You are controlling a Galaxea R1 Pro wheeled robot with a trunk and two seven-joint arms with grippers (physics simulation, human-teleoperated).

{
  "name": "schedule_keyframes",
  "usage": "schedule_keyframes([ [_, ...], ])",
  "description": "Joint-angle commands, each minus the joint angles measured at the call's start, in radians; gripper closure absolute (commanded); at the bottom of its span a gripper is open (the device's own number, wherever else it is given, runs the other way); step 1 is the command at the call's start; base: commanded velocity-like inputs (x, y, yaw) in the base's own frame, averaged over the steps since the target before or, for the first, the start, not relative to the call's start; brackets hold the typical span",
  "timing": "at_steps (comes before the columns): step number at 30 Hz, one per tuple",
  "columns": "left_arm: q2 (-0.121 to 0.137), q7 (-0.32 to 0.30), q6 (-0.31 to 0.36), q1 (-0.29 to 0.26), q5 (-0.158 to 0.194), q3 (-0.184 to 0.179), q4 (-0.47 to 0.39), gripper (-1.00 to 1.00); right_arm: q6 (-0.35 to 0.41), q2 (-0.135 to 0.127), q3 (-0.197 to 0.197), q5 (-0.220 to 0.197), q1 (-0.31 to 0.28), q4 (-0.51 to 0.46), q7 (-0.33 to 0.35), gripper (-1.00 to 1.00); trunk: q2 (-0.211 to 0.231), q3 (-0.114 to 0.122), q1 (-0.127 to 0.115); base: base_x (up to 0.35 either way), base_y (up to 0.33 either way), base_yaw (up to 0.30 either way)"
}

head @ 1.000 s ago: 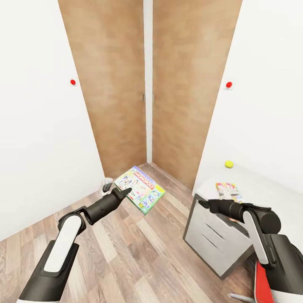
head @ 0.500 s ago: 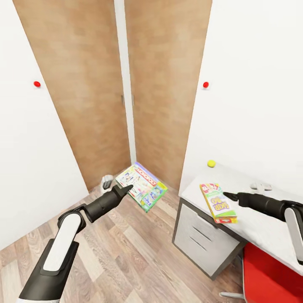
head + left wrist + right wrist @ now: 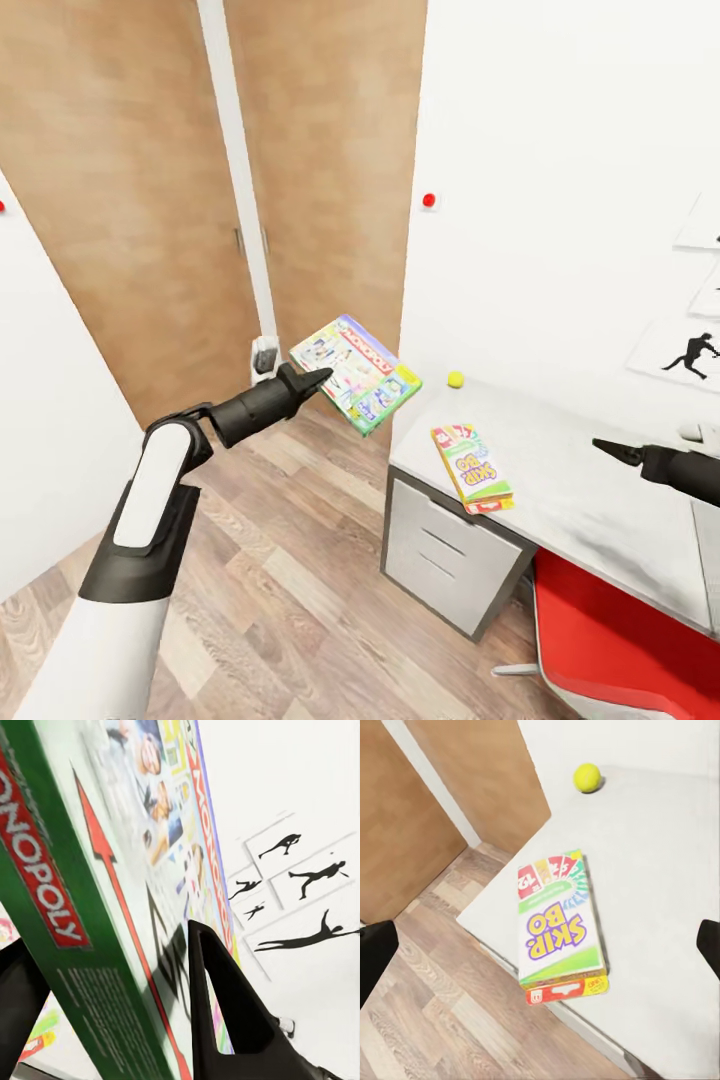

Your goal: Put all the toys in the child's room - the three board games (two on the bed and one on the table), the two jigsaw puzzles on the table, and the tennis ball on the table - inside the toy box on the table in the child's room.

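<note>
Jaws, left gripper (image 3: pixel 318 377): clamped on the edge of the Monopoly box (image 3: pixel 357 373), one finger (image 3: pixel 225 1012) lying across the printed lid and the other under the green side panel; the box is riding in the air, tilted, over the wood floor (image 3: pixel 270 590) just short of the table (image 3: pixel 590 500). Jaws, right gripper (image 3: pixel 600 447): standing wide apart with nothing between them, the two fingertips sitting at opposite edges of the right wrist view; the gripper is hovering above the table top.

Nearest along the table: a red chair seat (image 3: pixel 620 640) is showing under the near edge, and the white drawer unit (image 3: pixel 440 560) is facing the floor at the table's end.

On the top, near that end corner, the Skip-Bo box (image 3: pixel 471 467) is lying flat, lid up, its short red end toward the near table edge. It is sitting apart from both grippers.

Farther back, the tennis ball (image 3: pixel 455 379) is resting on the table close to the white wall (image 3: pixel 560 200), well apart from the Skip-Bo box (image 3: pixel 559 928); the right wrist view is showing the ball (image 3: pixel 587 777) beyond the box.

Behind: brown wooden doors (image 3: pixel 310 170), and black silhouette prints (image 3: pixel 692 352) on the wall.
</note>
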Motion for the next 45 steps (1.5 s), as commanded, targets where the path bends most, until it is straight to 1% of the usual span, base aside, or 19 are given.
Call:
schedule_keyframes([
  [1,-0.009,0.042,0.004,-0.027,0.030,-0.002,0.001,1.00,0.006,-0.004,-0.007,-0.002,-0.001,0.000,0.007,-1.00,-0.002,-0.002,0.001,0.001,0.000,-0.292],
  [6,-0.059,0.201,0.007,-0.139,0.082,-0.049,0.040,1.00,0.006,-0.017,-0.022,-0.002,-0.001,0.000,0.020,-1.00,-0.002,-0.002,0.001,0.000,0.000,-0.292],
  [7,-0.059,0.201,0.007,-0.139,0.082,-0.049,0.040,1.00,0.006,-0.017,-0.022,-0.002,-0.001,0.000,0.020,-1.00,-0.002,-0.002,0.001,0.000,0.000,-0.292],
  [11,-0.080,0.268,0.005,-0.218,0.107,-0.087,0.117,1.00,0.006,-0.021,-0.028,-0.002,0.000,0.000,0.024,-1.00,-0.002,-0.002,0.001,0.000,0.000,-0.292],
  [12,-0.080,0.268,0.005,-0.218,0.107,-0.087,0.117,1.00,0.006,-0.021,-0.028,-0.002,0.000,0.000,0.024,-1.00,-0.002,-0.002,0.001,0.000,0.000,-0.292],
  [16,-0.099,0.304,0.000,-0.288,0.133,-0.113,0.235,1.00,0.006,-0.024,-0.031,-0.002,0.000,0.000,0.026,-1.00,-0.002,-0.002,0.001,0.000,0.000,-0.292],
  [20,-0.110,0.308,-0.012,-0.309,0.143,-0.124,0.292,1.00,0.006,-0.026,-0.032,-0.002,0.000,0.000,0.027,-1.00,-0.002,-0.002,0.001,0.000,0.000,-0.292],
  [23,-0.116,0.305,-0.020,-0.300,0.145,-0.140,0.305,1.00,0.006,-0.026,-0.040,-0.003,0.000,0.000,0.027,-1.00,-0.002,-0.002,0.001,0.000,0.000,-0.292],
  [27,-0.119,0.282,-0.066,-0.271,0.146,-0.198,0.309,1.00,0.006,-0.026,-0.051,-0.003,0.000,0.000,0.027,-1.00,-0.002,-0.002,0.001,0.000,0.000,-0.292],
  [28,-0.119,0.239,-0.117,-0.252,0.141,-0.256,0.295,1.00,0.006,-0.026,-0.056,-0.004,0.000,0.000,0.027,-1.00,-0.002,-0.002,0.001,0.000,0.000,-0.292],
  [31,-0.119,0.200,-0.171,-0.228,0.137,-0.320,0.268,1.00,0.006,-0.026,-0.058,-0.005,0.000,0.000,0.027,-1.00,-0.002,-0.002,0.001,0.000,0.000,-0.292],
  [32,-0.119,0.200,-0.171,-0.228,0.137,-0.320,0.268,1.00,0.006,-0.026,-0.058,-0.005,0.000,0.000,0.027,-1.00,-0.002,-0.002,0.001,0.000,0.000,-0.292],
  [35,-0.117,0.178,-0.232,-0.197,0.135,-0.375,0.224,1.00,0.006,-0.025,-0.060,-0.009,0.001,0.000,0.028,-1.00,-0.002,-0.002,0.001,0.000,0.000,-0.280],
  [36,-0.117,0.178,-0.232,-0.197,0.135,-0.375,0.224,1.00,0.006,-0.025,-0.060,-0.009,0.001,0.000,0.028,-1.00,-0.002,-0.002,0.001,0.000,0.000,-0.263],
  [38,-0.114,0.169,-0.269,-0.171,0.134,-0.406,0.197,1.00,0.006,-0.023,-0.060,-0.016,0.003,0.000,0.028,-1.00,-0.002,-0.002,0.001,0.000,0.000,-0.202],
  [39,-0.114,0.169,-0.269,-0.171,0.134,-0.406,0.197,1.00,0.006,-0.023,-0.060,-0.016,0.003,0.000,0.028,-1.00,-0.002,-0.002,0.001,0.000,0.000,-0.180],
  [42,-0.111,0.156,-0.312,-0.128,0.132,-0.443,0.161,1.00,0.006,-0.017,-0.057,-0.031,0.006,0.000,0.028,-1.00,-0.002,-0.002,0.001,0.000,0.000,-0.117],
  [43,-0.111,0.150,-0.324,-0.112,0.129,-0.453,0.150,1.00,0.006,-0.015,-0.055,-0.038,0.007,0.000,0.028,-1.00,-0.002,-0.002,0.001,0.000,0.000,-0.074],
  [45,-0.110,0.129,-0.349,-0.074,0.103,-0.472,0.131,1.00,0.006,-0.009,-0.052,-0.059,0.008,0.001,0.029,-1.00,-0.002,-0.002,0.001,0.000,0.000,-0.053],
])
